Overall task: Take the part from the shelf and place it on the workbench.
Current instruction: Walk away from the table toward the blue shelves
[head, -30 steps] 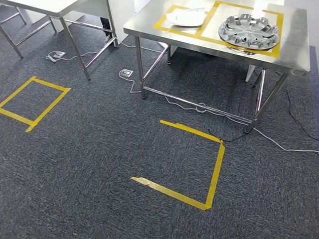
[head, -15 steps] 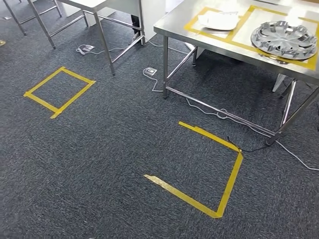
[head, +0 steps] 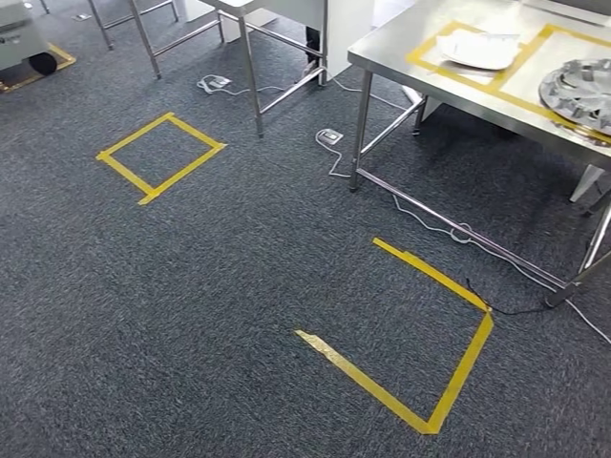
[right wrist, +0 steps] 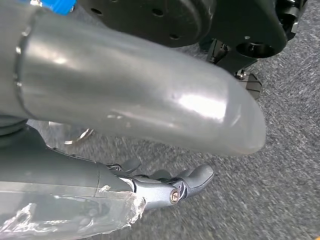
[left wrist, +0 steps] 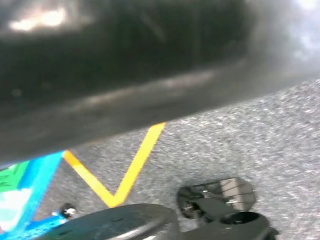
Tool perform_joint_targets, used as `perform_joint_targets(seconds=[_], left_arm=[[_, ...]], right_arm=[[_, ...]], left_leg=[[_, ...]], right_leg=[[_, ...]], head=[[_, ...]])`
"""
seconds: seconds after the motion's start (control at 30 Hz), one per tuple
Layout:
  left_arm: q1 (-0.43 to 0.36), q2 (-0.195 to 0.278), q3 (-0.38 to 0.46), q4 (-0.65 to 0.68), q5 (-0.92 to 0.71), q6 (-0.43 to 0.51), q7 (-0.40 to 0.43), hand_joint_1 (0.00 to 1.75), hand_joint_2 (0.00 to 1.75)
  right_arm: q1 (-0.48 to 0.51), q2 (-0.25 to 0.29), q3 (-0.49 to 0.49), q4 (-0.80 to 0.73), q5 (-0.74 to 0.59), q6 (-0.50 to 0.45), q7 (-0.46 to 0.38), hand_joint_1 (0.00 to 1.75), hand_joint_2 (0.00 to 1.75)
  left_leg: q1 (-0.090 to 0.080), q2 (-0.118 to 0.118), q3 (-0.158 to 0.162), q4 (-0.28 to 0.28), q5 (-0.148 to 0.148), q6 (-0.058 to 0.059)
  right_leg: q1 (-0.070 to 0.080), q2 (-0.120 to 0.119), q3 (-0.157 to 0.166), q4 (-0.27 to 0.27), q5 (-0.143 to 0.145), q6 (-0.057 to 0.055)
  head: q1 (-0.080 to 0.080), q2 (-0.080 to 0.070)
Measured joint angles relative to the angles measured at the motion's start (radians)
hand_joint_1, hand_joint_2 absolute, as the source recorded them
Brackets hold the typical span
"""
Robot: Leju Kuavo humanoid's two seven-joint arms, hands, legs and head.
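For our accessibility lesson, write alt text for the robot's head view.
Dark grey carpet marked with yellow tape squares. At upper right, a steel workbench holds a white plate and a silver wheel cover inside taped outlines; cables trail beneath.

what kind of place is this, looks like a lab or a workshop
Probably a robot test area set up like a workshop: steel workbench carrying a wheel cover inside taped outlines, yellow tape squares marking spots on the grey carpet, and loose cables trailing under the tables.
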Motion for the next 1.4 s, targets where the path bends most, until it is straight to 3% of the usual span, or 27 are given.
perform_joint_targets(seconds=[0.07, 0.13, 0.2, 0.23, 0.27, 0.3, 0.33, 0.37, 0.43, 0.5, 0.57, 0.63, 0.73, 0.8, 0.83, 0.87, 0.93, 1.0, 1.07, 1.13, 1.17, 1.23, 1.27, 1.3, 1.33, 1.37, 1.4], left_arm=[[0.001, -0.003, 0.001, 0.0, -0.003, 0.012, -0.023, 0.0, 0.0], [0.003, -0.005, 0.003, 0.0, -0.003, 0.016, -0.039, 0.0, 0.0], [0.001, -0.007, 0.006, 0.0, -0.002, 0.019, -0.049, 0.0, 0.0], [0.0, -0.008, 0.008, 0.0, -0.001, 0.02, -0.051, 0.0, 0.0], [-0.001, -0.009, 0.009, 0.0, -0.001, 0.022, -0.052, 0.0, 0.0], [-0.001, -0.01, 0.011, 0.0, -0.001, 0.025, -0.052, 0.0, 0.0], [0.0, -0.011, 0.012, 0.0, -0.001, 0.028, -0.05, 0.0, 0.0], [0.0, -0.013, 0.014, 0.0, -0.001, 0.034, -0.046, 0.0, 0.0], [-0.002, -0.023, 0.018, 0.0, -0.001, 0.048, -0.038, 0.0, 0.0], [-0.006, -0.033, 0.022, 0.0, -0.001, 0.057, -0.028, 0.0, 0.0], [-0.006, -0.041, 0.024, 0.0, -0.003, 0.062, -0.016, 0.0, 0.0], [-0.005, -0.045, 0.026, 0.0, -0.005, 0.063, -0.007, 0.0, 0.0], [-0.009, -0.046, 0.028, 0.0, -0.005, 0.059, -0.005, 0.0, 0.0], [-0.01, -0.046, 0.029, 0.0, -0.006, 0.056, -0.007, 0.0, 0.0], [-0.01, -0.046, 0.029, 0.0, -0.007, 0.055, -0.007, 0.0, 0.0], [-0.009, -0.046, 0.029, 0.0, -0.008, 0.054, -0.008, 0.0, 0.0], [-0.009, -0.048, 0.029, 0.0, -0.008, 0.053, -0.008, 0.0, 0.0], [-0.012, -0.051, 0.029, 0.0, -0.008, 0.05, -0.008, 0.0, 0.0], [-0.011, -0.054, 0.03, 0.0, -0.008, 0.049, -0.007, 0.0, 0.0], [-0.009, -0.054, 0.03, 0.0, -0.009, 0.049, -0.005, 0.0, 0.0], [-0.009, -0.054, 0.03, 0.0, -0.009, 0.049, -0.005, 0.0, 0.0], [-0.011, -0.055, 0.03, 0.0, -0.009, 0.049, -0.005, 0.0, 0.0], [-0.011, -0.055, 0.03, 0.0, -0.009, 0.049, -0.005, 0.0, 0.0], [-0.011, -0.055, 0.03, 0.0, -0.009, 0.049, -0.005, 0.0, 0.0], [-0.01, -0.055, 0.03, 0.0, -0.009, 0.049, -0.005, 0.0, 0.0], [-0.01, -0.055, 0.03, 0.0, -0.009, 0.049, -0.005, 0.0, 0.0], [-0.01, -0.055, 0.03, 0.0, -0.009, 0.048, -0.005, 0.0, 0.0]], right_arm=[[-0.004, 0.0, 0.0, 0.0, 0.0, -0.002, -0.002, 0.0, 0.0], [-0.007, -0.001, 0.0, 0.0, 0.0, -0.002, -0.005, 0.0, 0.0], [-0.006, -0.002, 0.0, 0.0, 0.0, -0.002, -0.008, 0.0, 0.0], [-0.005, -0.002, -0.001, 0.0, 0.0, -0.002, -0.008, 0.0, 0.0], [-0.003, -0.002, -0.001, 0.0, 0.0, -0.002, -0.009, 0.0, 0.0], [-0.002, -0.002, -0.001, 0.0, 0.0, -0.002, -0.009, 0.0, 0.0], [-0.001, -0.003, -0.001, 0.0, 0.0, -0.002, -0.009, 0.0, 0.0], [-0.001, -0.004, -0.001, 0.0, 0.0, -0.003, -0.009, 0.0, 0.0], [-0.003, -0.008, -0.001, 0.0, 0.0, -0.003, -0.01, 0.0, 0.0], [-0.005, -0.013, -0.002, 0.0, 0.0, -0.002, -0.01, 0.0, 0.0], [-0.007, -0.014, -0.003, 0.0, 0.0, -0.001, -0.01, 0.0, 0.0], [-0.01, -0.014, -0.003, 0.0, 0.0, 0.0, -0.011, 0.0, 0.0], [-0.009, -0.016, -0.004, 0.0, 0.0, 0.002, -0.014, 0.0, 0.0], [-0.008, -0.018, -0.005, 0.0, 0.0, 0.002, -0.015, 0.0, 0.0], [-0.009, -0.019, -0.005, 0.0, 0.0, 0.002, -0.015, 0.0, 0.0], [-0.01, -0.019, -0.006, 0.0, 0.0, 0.002, -0.016, 0.0, 0.0], [-0.011, -0.02, -0.006, 0.0, 0.0, 0.002, -0.017, 0.0, 0.0], [-0.011, -0.023, -0.006, -0.001, 0.0, 0.002, -0.018, 0.0, 0.0], [-0.014, -0.026, -0.006, -0.001, -0.001, 0.002, -0.019, 0.0, 0.0], [-0.016, -0.026, -0.006, -0.001, -0.001, 0.002, -0.019, 0.0, 0.0], [-0.017, -0.026, -0.006, -0.001, -0.001, 0.002, -0.02, 0.0, 0.0], [-0.014, -0.026, -0.006, -0.001, -0.001, 0.002, -0.02, 0.0, 0.0], [-0.012, -0.026, -0.007, -0.001, -0.001, 0.002, -0.02, 0.0, 0.0], [-0.01, -0.026, -0.007, -0.001, -0.001, 0.002, -0.02, 0.0, 0.0], [-0.01, -0.026, -0.007, -0.001, -0.001, 0.002, -0.02, 0.0, 0.0], [-0.01, -0.026, -0.007, -0.001, -0.001, 0.002, -0.02, 0.0, 0.0], [-0.01, -0.026, -0.007, -0.001, -0.001, 0.002, -0.02, 0.0, 0.0]], left_leg=[[-0.001, -0.016, -0.003, -0.005, 0.003, 0.012], [0.001, -0.031, -0.004, -0.009, 0.008, 0.023], [0.002, -0.048, -0.008, -0.01, 0.012, 0.031], [0.001, -0.059, -0.01, -0.01, 0.013, 0.034], [-0.001, -0.07, -0.011, -0.009, 0.014, 0.036], [-0.003, -0.082, -0.012, -0.009, 0.014, 0.036], [-0.004, -0.093, -0.011, -0.009, 0.014, 0.036], [-0.006, -0.105, -0.009, -0.009, 0.015, 0.036], [-0.008, -0.127, -0.007, -0.008, 0.015, 0.034], [-0.007, -0.145, -0.012, -0.006, 0.018, 0.027], [-0.004, -0.162, -0.019, -0.008, 0.023, 0.016], [-0.003, -0.148, -0.03, 0.009, 0.01, 0.006], [0.002, -0.089, -0.099, 0.157, -0.079, -0.008], [0.011, -0.076, -0.141, 0.247, -0.108, -0.019], [0.016, -0.072, -0.14, 0.247, -0.095, -0.024], [0.021, -0.067, -0.121, 0.211, -0.066, -0.029], [0.025, -0.037, -0.057, 0.089, -0.009, -0.037], [0.023, -0.016, -0.022, 0.019, 0.007, -0.028], [0.017, -0.027, -0.023, 0.016, 0.001, -0.007], [0.016, -0.041, -0.024, 0.016, 0.004, 0.008], [0.015, -0.049, -0.025, 0.015, 0.006, 0.014], [0.012, -0.065, -0.028, 0.015, 0.009, 0.023], [0.009, -0.075, -0.03, 0.015, 0.01, 0.025], [0.006, -0.086, -0.031, 0.015, 0.01, 0.026], [0.003, -0.097, -0.031, 0.015, 0.01, 0.027], [0.001, -0.109, -0.03, 0.015, 0.01, 0.027], [-0.001, -0.121, -0.029, 0.015, 0.01, 0.027]], right_leg=[[-0.001, -0.01, 0.003, 0.001, -0.004, 0.01], [-0.005, 0.025, -0.011, 0.035, -0.031, 0.02], [-0.008, 0.073, -0.066, 0.153, -0.094, 0.026], [-0.008, 0.083, -0.102, 0.227, -0.125, 0.027], [-0.008, 0.087, -0.132, 0.284, -0.143, 0.027], [-0.008, 0.089, -0.147, 0.308, -0.14, 0.025], [-0.007, 0.091, -0.143, 0.29, -0.117, 0.022], [-0.007, 0.098, -0.119, 0.234, -0.079, 0.017], [-0.006, 0.133, -0.054, 0.089, -0.009, 0.004], [-0.005, 0.159, -0.019, 0.013, 0.01, -0.004], [-0.003, 0.15, -0.011, -0.001, 0.01, -0.008], [-0.006, 0.13, -0.002, -0.017, 0.022, -0.015], [-0.008, 0.093, 0.003, -0.031, 0.03, -0.021], [-0.008, 0.066, 0.002, -0.028, 0.027, -0.021], [-0.009, 0.055, 0.002, -0.026, 0.025, -0.019], [-0.01, 0.044, 0.002, -0.024, 0.022, -0.015], [-0.011, 0.026, 0.002, -0.014, 0.013, -0.002], [-0.009, 0.012, -0.003, -0.002, 0.001, 0.012], [-0.01, 0.0, -0.002, 0.002, -0.005, 0.021], [-0.017, 0.017, -0.002, 0.017, -0.021, 0.031], [-0.019, 0.038, -0.015, 0.051, -0.045, 0.034], [-0.019, 0.077, -0.077, 0.178, -0.112, 0.035], [-0.018, 0.084, -0.114, 0.25, -0.139, 0.032], [-0.016, 0.087, -0.142, 0.297, -0.148, 0.028], [-0.015, 0.09, -0.154, 0.309, -0.138, 0.023], [-0.013, 0.093, -0.146, 0.277, -0.107, 0.016], [-0.011, 0.103, -0.122, 0.212, -0.064, 0.008]], head=[[0.001, 0.0], [0.003, 0.0], [0.006, 0.0], [0.006, 0.0], [0.006, 0.0], [0.006, 0.0], [0.006, 0.0], [0.006, 0.0], [0.005, 0.0], [0.005, 0.0], [0.005, 0.0], [0.002, 0.0], [-0.007, 0.0], [-0.008, 0.0], [-0.008, 0.0], [-0.008, 0.0], [-0.009, 0.0], [-0.009, 0.0], [-0.007, 0.0], [-0.005, 0.0], [-0.004, 0.0], [-0.003, 0.0], [-0.003, 0.0], [-0.003, 0.0], [-0.003, 0.0], [-0.003, 0.0], [-0.003, 0.0]])
